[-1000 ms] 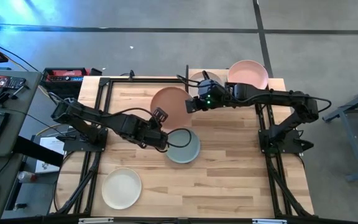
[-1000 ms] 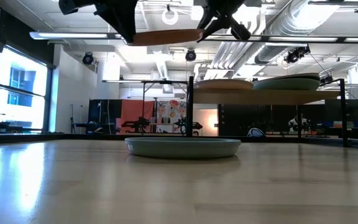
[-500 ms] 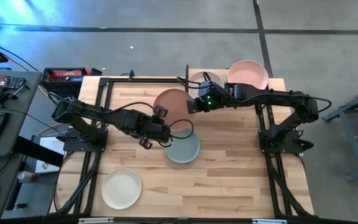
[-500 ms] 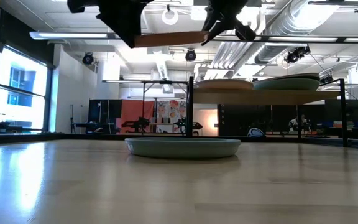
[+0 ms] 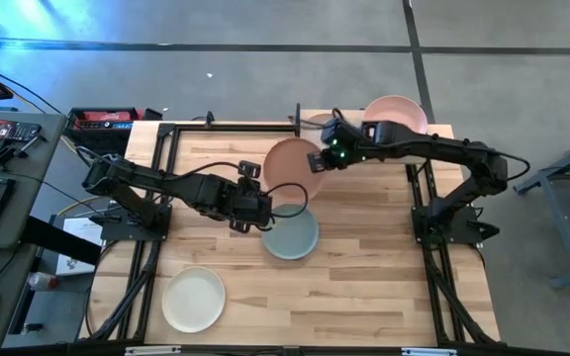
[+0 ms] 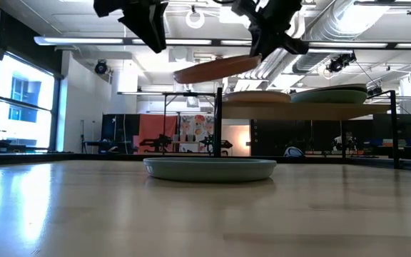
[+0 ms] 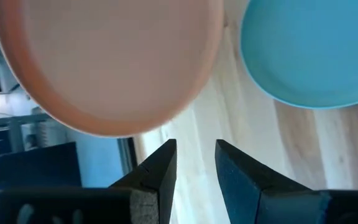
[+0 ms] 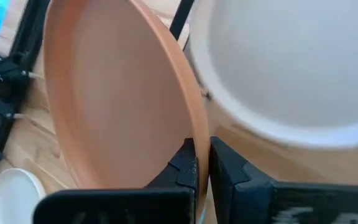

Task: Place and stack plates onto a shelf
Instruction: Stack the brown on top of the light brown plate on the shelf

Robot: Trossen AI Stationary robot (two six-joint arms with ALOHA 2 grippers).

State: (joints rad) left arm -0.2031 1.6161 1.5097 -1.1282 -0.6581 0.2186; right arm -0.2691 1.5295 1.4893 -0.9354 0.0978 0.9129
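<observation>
The right gripper is pinched tight on the rim of a peach plate and holds it up in the air, tilted a bit, just beside the shelf. From the side you can see the peach plate hanging above the table, with the edge near the shelf higher.

The left gripper has its fingers apart and nothing between them. It hangs in the air near the low edge of the peach plate, not touching it.

A blue-green plate lies flat on the table. A cream plate lies well apart from it, near the front corner on the left arm's side.

On the shelf sit three plates: a pink plate stacked on a green one, and a pale plate beside them, the pale one partly hidden from above by the right arm
</observation>
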